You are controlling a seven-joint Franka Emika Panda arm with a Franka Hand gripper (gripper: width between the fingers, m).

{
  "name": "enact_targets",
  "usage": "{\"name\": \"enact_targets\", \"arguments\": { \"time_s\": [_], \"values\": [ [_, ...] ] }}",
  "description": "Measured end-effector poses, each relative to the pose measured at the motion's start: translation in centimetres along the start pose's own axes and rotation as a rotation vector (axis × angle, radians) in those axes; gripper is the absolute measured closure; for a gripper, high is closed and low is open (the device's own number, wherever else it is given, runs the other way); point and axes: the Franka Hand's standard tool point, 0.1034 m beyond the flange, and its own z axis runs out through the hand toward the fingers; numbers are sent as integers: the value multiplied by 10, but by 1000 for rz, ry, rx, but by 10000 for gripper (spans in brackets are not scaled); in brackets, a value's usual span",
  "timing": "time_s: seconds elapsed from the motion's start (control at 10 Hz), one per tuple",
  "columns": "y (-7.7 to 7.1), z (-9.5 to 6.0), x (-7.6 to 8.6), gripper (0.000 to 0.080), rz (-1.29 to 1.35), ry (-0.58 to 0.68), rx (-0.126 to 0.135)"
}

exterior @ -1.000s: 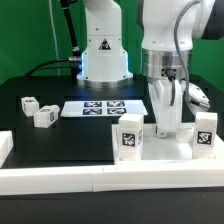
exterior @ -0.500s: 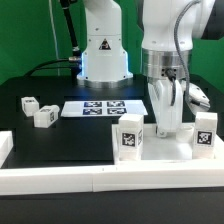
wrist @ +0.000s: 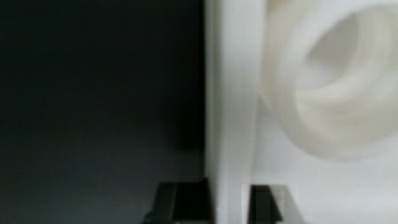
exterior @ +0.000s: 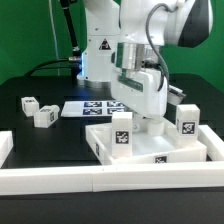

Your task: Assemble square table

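Note:
The square table's white panel (exterior: pixel 158 152) lies flat at the front, on the exterior view's right, turned at an angle. Two white tagged legs stand upright in its corners, one near (exterior: pixel 122 135) and one far right (exterior: pixel 186 120). Two loose tagged legs (exterior: pixel 28 103) (exterior: pixel 44 116) lie on the black table at the exterior view's left. My gripper (exterior: pixel 152 124) reaches down between the standing legs and is shut on the panel's raised rim. In the wrist view the gripper (wrist: pixel 222 202) has the white rim (wrist: pixel 228 100) between its dark fingers (wrist: pixel 183 202), with a round corner socket (wrist: pixel 338 95) beside it.
The marker board (exterior: pixel 98 108) lies flat behind the panel. Long white border bars run along the front (exterior: pixel 90 181) and the exterior view's left (exterior: pixel 5 148). The robot base (exterior: pixel 100 50) stands at the back.
My wrist has turned and the arm has swung toward the exterior view's left. The panel has turned with it, so both standing legs have shifted and a corner now points left.

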Motion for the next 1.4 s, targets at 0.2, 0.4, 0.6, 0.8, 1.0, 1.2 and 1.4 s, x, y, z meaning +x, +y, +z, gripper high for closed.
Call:
{"name": "enact_targets", "arguments": {
  "time_s": [0.2, 0.4, 0.6, 0.8, 1.0, 1.2, 1.4],
  "values": [
    [2, 1, 5, 736, -151, -2, -4],
    [2, 1, 7, 736, -266, 0, -4],
    [6, 2, 31, 735, -482, 16, -8],
    [12, 4, 56, 736, -680, 51, -6],
    [19, 5, 93, 735, -870, 79, -11],
    [12, 3, 101, 735, -1006, 88, -6],
    [8, 2, 104, 735, -1131, 105, -8]
  ]
}}
